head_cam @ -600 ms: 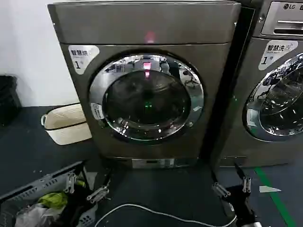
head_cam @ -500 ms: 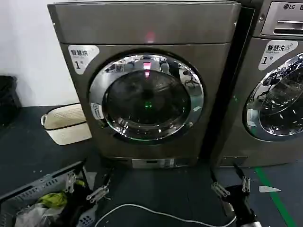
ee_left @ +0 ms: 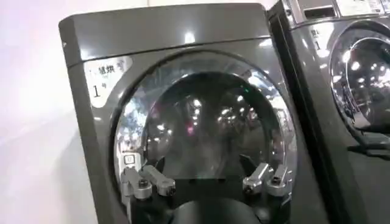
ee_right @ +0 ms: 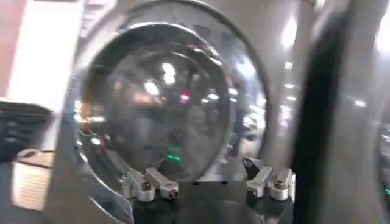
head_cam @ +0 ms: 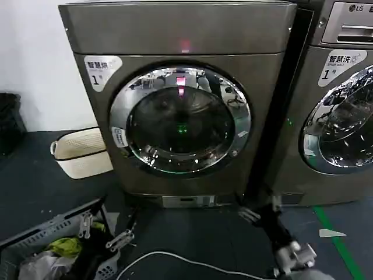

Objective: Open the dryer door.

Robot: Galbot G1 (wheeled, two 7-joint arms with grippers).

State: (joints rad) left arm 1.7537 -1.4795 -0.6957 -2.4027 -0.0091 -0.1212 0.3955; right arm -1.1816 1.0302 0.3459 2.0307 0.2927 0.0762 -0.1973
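Observation:
The dryer (head_cam: 175, 35) stands in front of me, dark grey-bronze, with a "1" sticker at its upper left corner and a small red light on its top panel. The dryer door (head_cam: 180, 121), chrome-rimmed with dark glass, is closed flat against the front. My right gripper (head_cam: 260, 209) is open, low on the floor side near the dryer's lower right corner, short of the door. In the right wrist view the right gripper (ee_right: 204, 178) faces the door (ee_right: 158, 103) with nothing between its fingers. My left gripper (head_cam: 105, 231) hangs open at lower left, and the left gripper (ee_left: 204, 178) faces the door (ee_left: 204, 122) from farther back.
The LG machine (head_cam: 341, 105) stands close on the right, separated by a dark gap. A white basket (head_cam: 81, 153) sits left of the dryer. A grey crate (head_cam: 41, 233) with clothes lies under my left arm. A white cable (head_cam: 175, 259) and green tape (head_cam: 338, 242) cross the dark floor.
My right gripper has risen and swung left toward the dryer's lower right corner. The left gripper and the door have not moved.

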